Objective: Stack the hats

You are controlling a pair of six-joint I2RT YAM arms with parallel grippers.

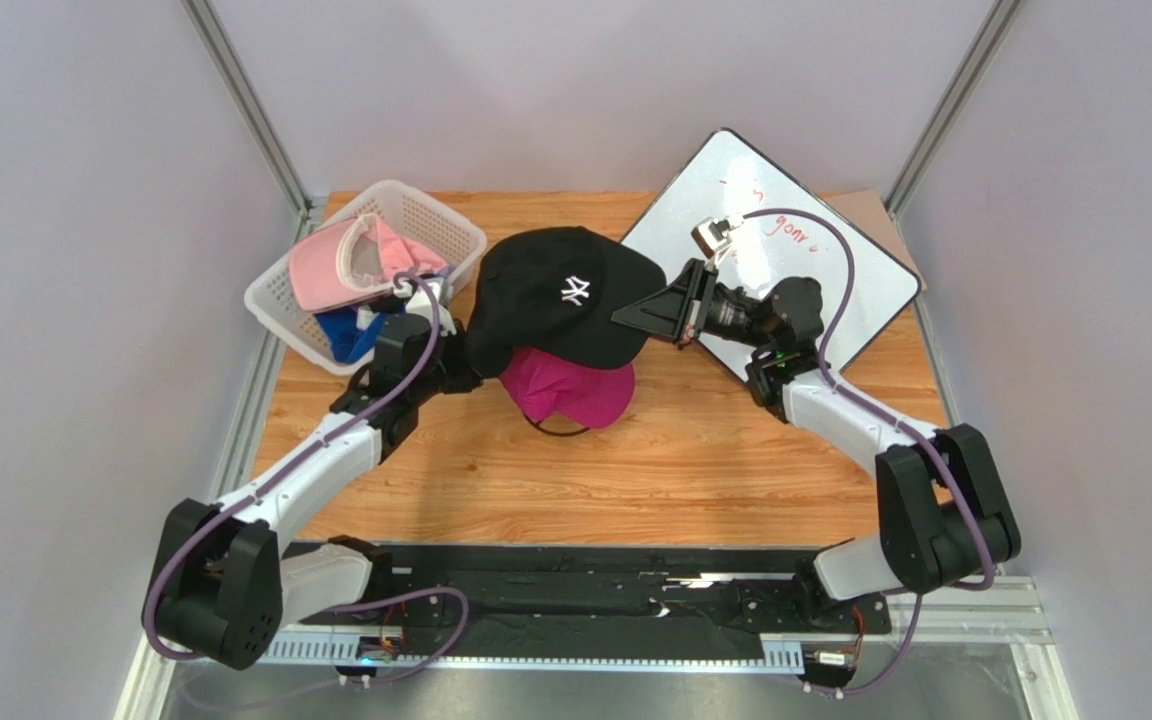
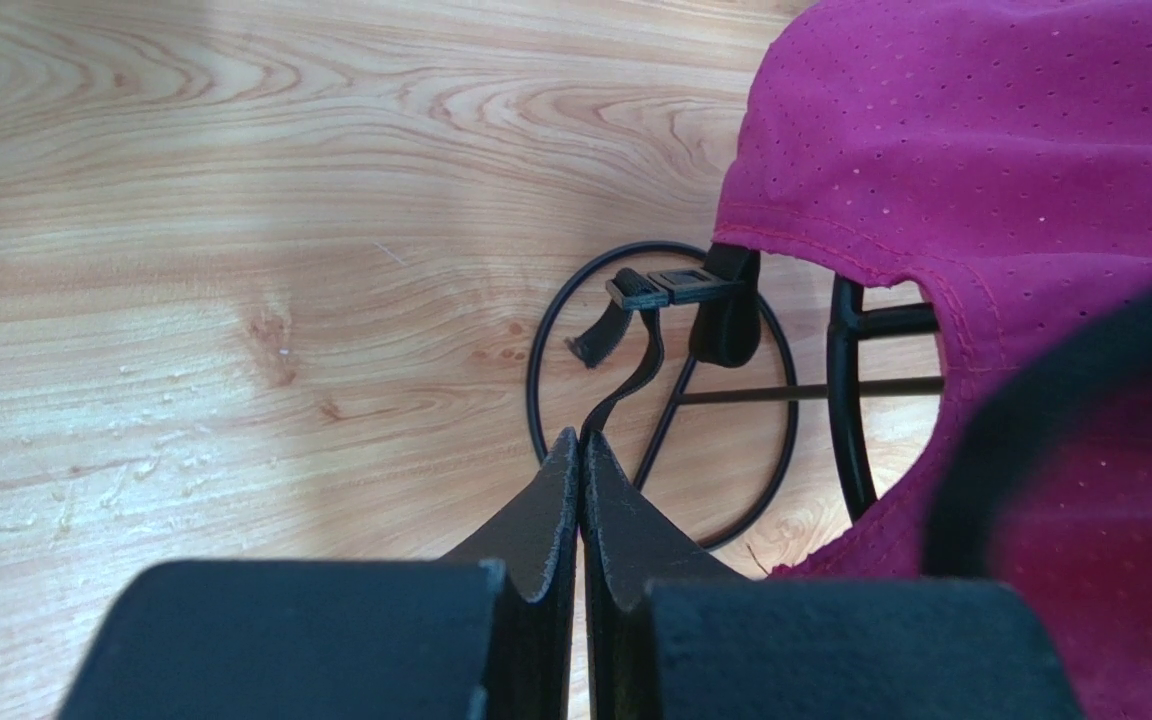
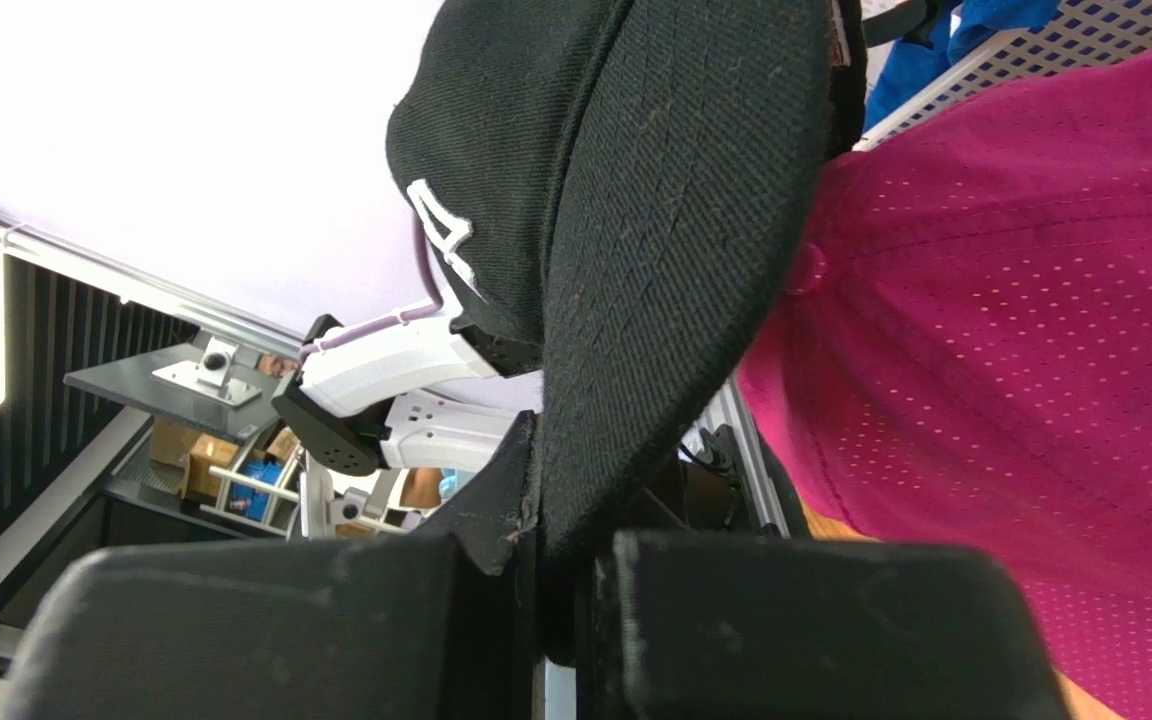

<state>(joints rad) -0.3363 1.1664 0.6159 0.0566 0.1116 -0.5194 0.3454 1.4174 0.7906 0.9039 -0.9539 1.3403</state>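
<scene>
Wooden table (image 1: 717, 450) is filling the overhead view, with pale grey walls closing it in on three sides; a whiteboard (image 1: 672, 225) is lying at an angle in the upper right of the frame; a white basket (image 1: 440, 225) is standing in the upper left, with a pink cap (image 1: 334, 267) and a blue cap (image 1: 345, 333) lying in it. Centre frame now: the black cap (image 1: 560, 293) with its white logo is hanging over the magenta cap (image 1: 575, 393) and covering its upper part; the magenta one is sitting draped on a black wire stand (image 2: 537, 360), as the left wrist view is showing. The right gripper (image 1: 654, 312) is sitting at the right side of the black cap and pinching its brim, fingers clamped tight on the fabric. The left gripper (image 1: 455, 360) is sitting at the cap's lower-left edge with its fingers pressed together; whether anything is caught between them I cannot tell; in its own view the black cap's rim is curving past to the right of the tips.
</scene>
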